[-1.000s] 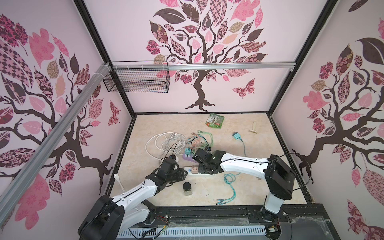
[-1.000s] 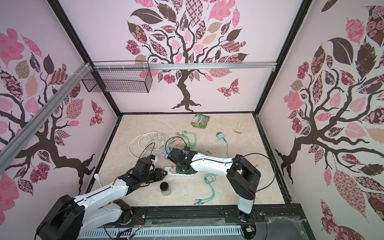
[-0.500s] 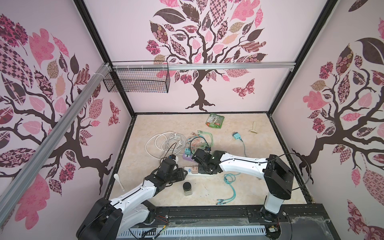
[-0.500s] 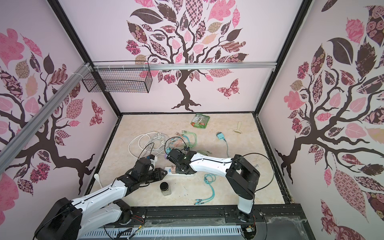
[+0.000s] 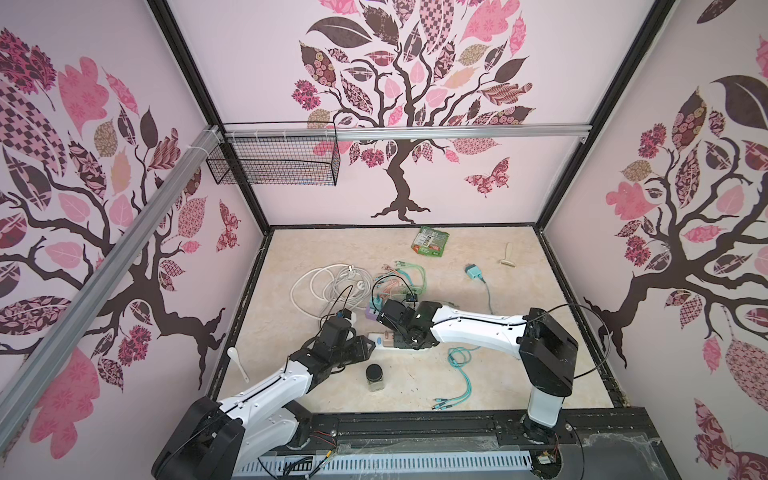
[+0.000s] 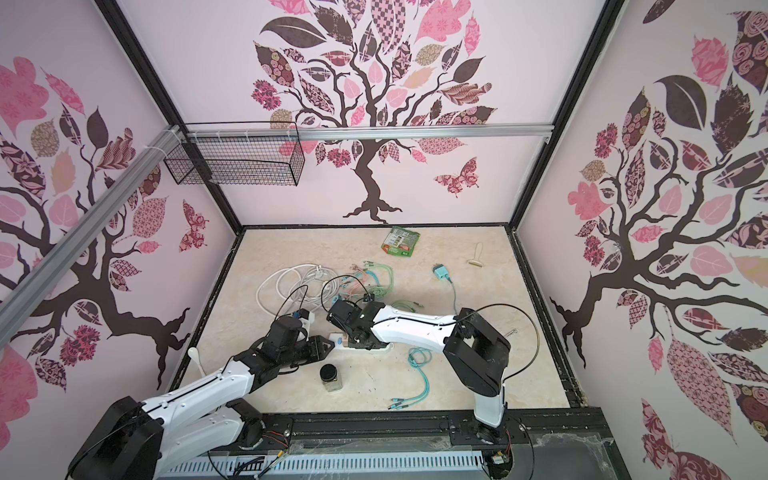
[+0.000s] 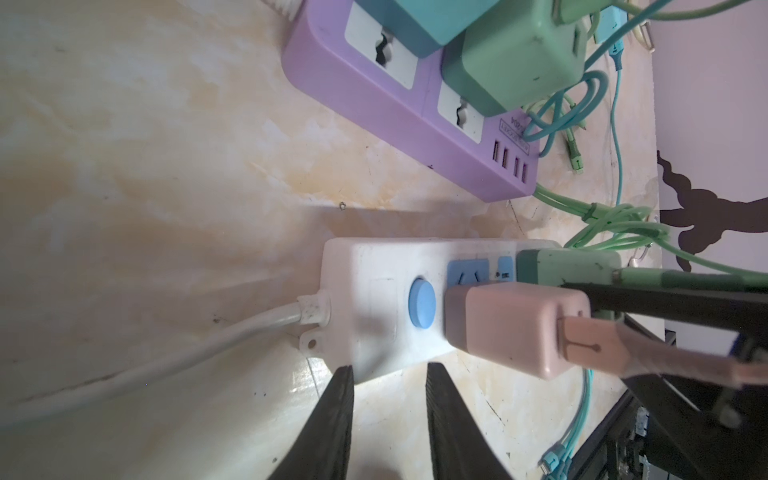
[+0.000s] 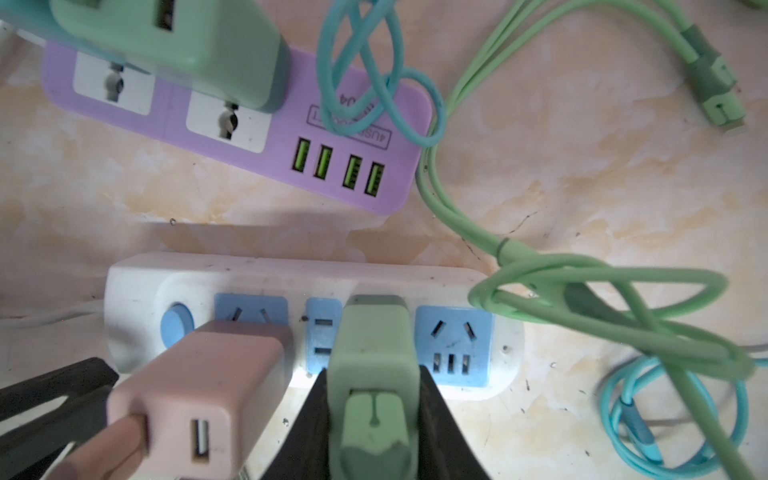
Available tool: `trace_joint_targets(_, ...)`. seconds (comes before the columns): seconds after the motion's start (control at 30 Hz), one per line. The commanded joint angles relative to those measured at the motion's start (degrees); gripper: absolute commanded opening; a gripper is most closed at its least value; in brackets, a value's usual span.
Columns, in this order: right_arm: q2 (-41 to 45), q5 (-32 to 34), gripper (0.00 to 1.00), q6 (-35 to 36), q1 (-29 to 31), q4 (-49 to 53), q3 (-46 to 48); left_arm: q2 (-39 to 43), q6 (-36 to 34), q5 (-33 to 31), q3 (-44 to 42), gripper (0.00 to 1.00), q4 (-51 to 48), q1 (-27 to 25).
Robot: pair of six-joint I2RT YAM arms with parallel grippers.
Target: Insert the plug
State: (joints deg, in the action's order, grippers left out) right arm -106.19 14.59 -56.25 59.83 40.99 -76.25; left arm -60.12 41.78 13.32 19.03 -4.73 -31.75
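Presently, right tool [image 8: 374, 388] clamps the green plug [image 8: 372, 332] at the middle socket of the strip [image 8: 137, 282], beside the pink plug [image 8: 208, 374]; left tool [image 7: 388, 372], narrowly parted and empty, sits at its end: a skewed push may jam prongs.

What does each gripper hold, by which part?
Right gripper: the green charger, jaws clamped on its two sides. Left gripper: nothing, jaws apart at the white power strip.
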Motion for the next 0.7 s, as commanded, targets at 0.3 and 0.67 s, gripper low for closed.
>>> trace_joint_targets(0.3,-8.11,-4.24,0.29,-1.37,0.22,-1.72,2.11,1.1,-1.0,-0.13,-1.09,0.33,0.3,0.43)
trace_joint_targets(0.67,-3.28,-1.93,0.4,0.67,0.2,0.35,0.75,2.51,-1.35,-0.45,-0.8,0.33,-1.85,0.54)
